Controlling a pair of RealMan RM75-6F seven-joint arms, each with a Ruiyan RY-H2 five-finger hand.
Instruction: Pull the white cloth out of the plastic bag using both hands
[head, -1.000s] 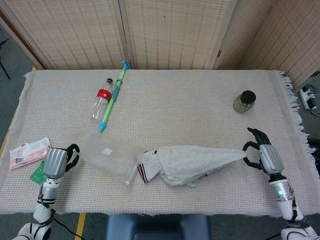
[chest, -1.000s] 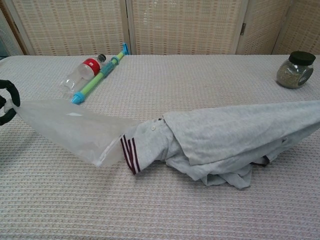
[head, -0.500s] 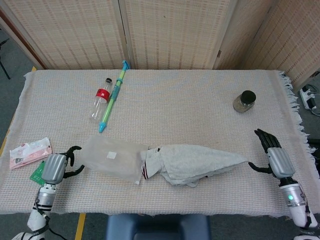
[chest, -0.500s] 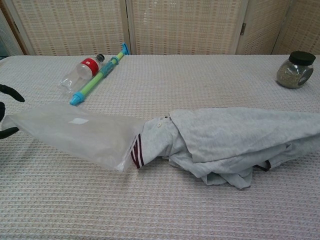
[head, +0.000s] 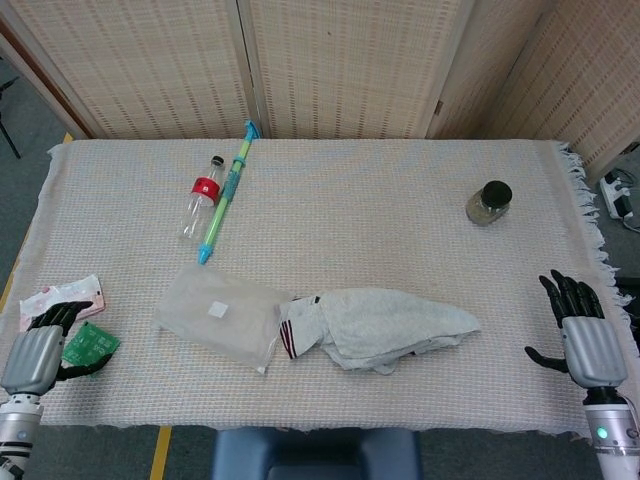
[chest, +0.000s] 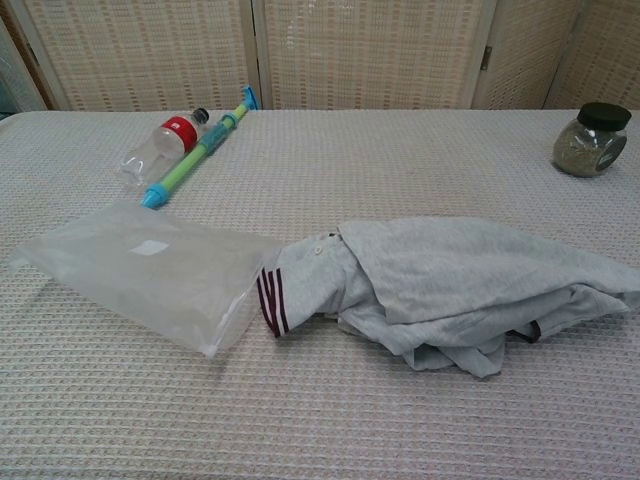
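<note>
The white cloth (head: 385, 325) (chest: 450, 290), with dark stripes on one cuff, lies crumpled on the table just right of the clear plastic bag (head: 218, 317) (chest: 150, 270). The bag lies flat, its mouth touching the cuff. My left hand (head: 35, 350) is at the table's front left corner, fingers spread, holding nothing. My right hand (head: 585, 335) is over the front right corner, fingers spread and empty. Neither hand shows in the chest view.
A plastic bottle (head: 203, 195) and a green-blue water squirter (head: 228, 190) lie at the back left. A dark-lidded jar (head: 488, 202) stands at the back right. A pink packet (head: 60, 300) and a green card (head: 88, 345) lie by my left hand.
Both hands let go and drew back toward the front corners. The cloth's pulled end slumped onto the table and the bag settled flat.
</note>
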